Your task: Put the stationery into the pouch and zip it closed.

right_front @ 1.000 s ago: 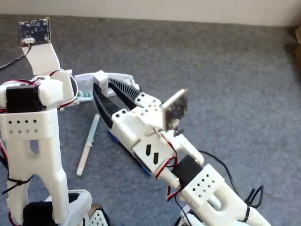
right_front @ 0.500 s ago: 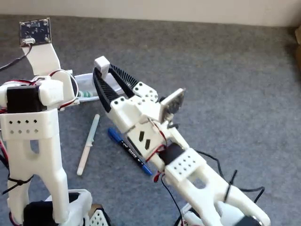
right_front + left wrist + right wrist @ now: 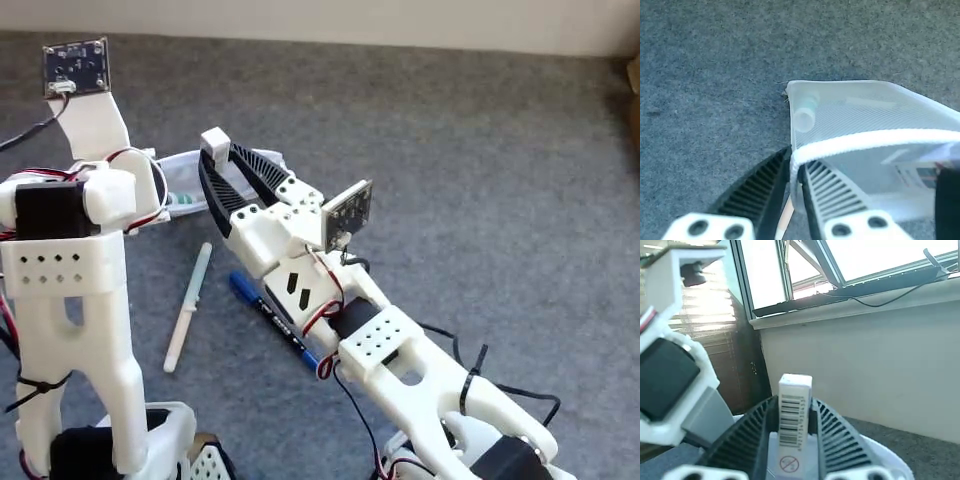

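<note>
Pouch point(image 3: 875, 112) rim is pinched between the closed fingers of the left gripper point(image 3: 794, 162). A white eraser box point(image 3: 794, 412) is clamped by the right gripper point(image 3: 218, 156) and held over the pouch. A blue pen point(image 3: 268, 315) and a white pen point(image 3: 188, 305) are laid on the grey carpet point(image 3: 480, 180) nearby.

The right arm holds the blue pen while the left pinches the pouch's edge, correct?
No: the right gripper holds a small white barcoded box, as the right wrist view shows; the blue pen lies on the carpet. The left gripper does pinch the edge of the pouch.
</note>
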`<action>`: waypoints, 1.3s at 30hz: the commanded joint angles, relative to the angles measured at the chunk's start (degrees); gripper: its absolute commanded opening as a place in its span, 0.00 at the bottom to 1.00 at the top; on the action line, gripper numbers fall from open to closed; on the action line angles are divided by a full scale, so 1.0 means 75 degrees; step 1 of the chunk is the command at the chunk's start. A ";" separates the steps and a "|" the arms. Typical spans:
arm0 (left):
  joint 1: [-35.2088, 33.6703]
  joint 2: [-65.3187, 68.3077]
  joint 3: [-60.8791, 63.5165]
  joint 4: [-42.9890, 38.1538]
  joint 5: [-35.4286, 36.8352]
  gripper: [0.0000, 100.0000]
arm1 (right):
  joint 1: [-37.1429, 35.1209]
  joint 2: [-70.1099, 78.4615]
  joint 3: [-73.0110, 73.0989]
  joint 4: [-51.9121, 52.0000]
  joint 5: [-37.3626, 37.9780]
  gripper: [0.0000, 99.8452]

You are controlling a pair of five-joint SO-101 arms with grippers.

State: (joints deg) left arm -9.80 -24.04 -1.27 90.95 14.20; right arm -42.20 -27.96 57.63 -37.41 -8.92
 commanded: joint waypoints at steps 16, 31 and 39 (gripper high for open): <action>0.0053 -0.0111 0.0029 0.0012 -0.0012 0.01 | -0.0041 -0.0088 0.0170 -0.0123 0.0586 0.12; -0.0275 -0.0111 0.0029 -0.0012 -0.0012 0.01 | -0.0568 -0.2280 0.0920 0.2127 0.0551 0.12; -0.0275 -0.0111 0.0029 -0.0094 -0.0012 0.01 | -0.0580 -0.3581 0.0979 0.3979 0.0551 0.12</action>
State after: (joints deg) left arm -10.86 -24.04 -1.10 90.95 14.20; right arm -45.98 -51.08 65.45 -10.24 -5.05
